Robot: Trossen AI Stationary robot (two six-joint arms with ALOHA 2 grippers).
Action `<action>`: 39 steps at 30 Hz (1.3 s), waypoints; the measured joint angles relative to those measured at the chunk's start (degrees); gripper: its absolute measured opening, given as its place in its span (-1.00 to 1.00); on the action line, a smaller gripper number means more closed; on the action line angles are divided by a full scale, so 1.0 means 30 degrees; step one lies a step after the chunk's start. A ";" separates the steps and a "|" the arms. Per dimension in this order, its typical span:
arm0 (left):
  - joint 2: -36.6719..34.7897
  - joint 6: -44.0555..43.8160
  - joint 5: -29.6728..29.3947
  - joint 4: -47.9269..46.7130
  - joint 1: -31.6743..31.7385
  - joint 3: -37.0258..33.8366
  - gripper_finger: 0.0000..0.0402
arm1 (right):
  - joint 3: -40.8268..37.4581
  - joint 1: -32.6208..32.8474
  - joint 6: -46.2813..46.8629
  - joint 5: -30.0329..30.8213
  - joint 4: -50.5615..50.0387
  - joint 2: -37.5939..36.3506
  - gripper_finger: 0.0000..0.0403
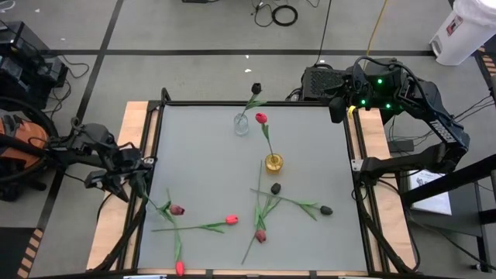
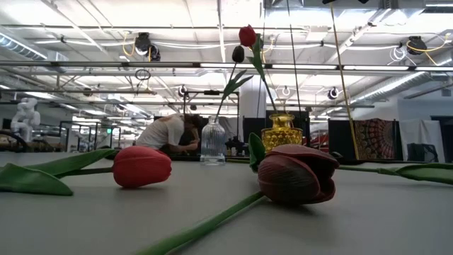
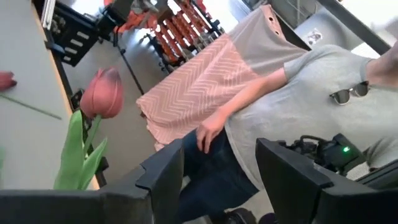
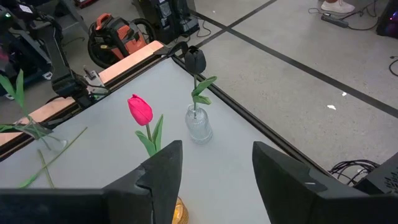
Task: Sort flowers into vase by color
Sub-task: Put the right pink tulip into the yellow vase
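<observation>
A clear glass vase (image 1: 242, 124) holds a black tulip (image 1: 256, 89), and a yellow vase (image 1: 273, 163) holds a red one (image 1: 261, 118). Several loose flowers lie flat on the table's near half: maroon heads (image 1: 177, 210) (image 1: 260, 235), red heads (image 1: 231, 221) (image 1: 180, 268) and black heads (image 1: 275, 188) (image 1: 326, 210). My left gripper (image 1: 128, 180) is at the table's left edge, open (image 3: 221, 180), with nothing between its fingers. A pink tulip (image 3: 102, 93) shows beside one finger. My right gripper (image 1: 341, 108) hangs open (image 4: 217, 180) over the far right corner.
A raised black frame (image 1: 256, 103) rims the grey table, with wooden strips (image 1: 116, 225) outside it. A person stands close beyond the left gripper (image 3: 298, 93), and a person bends over in the room behind (image 2: 170, 131). An orange machine (image 1: 15, 143) and cables sit left of the table.
</observation>
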 joint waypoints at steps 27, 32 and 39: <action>0.0000 -0.4733 0.0415 0.4087 0.0000 0.0000 0.02 | 0.0001 -0.0002 0.0006 0.0000 0.0002 -0.0001 -0.07; 0.0023 -0.4195 -0.0742 0.4340 0.0000 0.0000 0.02 | 0.0006 0.0003 0.0006 0.0000 -0.0002 0.0000 -0.07; 0.0784 -0.2600 -0.3503 0.6802 0.0000 0.0000 0.02 | 0.0001 0.0004 0.0001 0.0000 -0.0005 0.0000 -0.07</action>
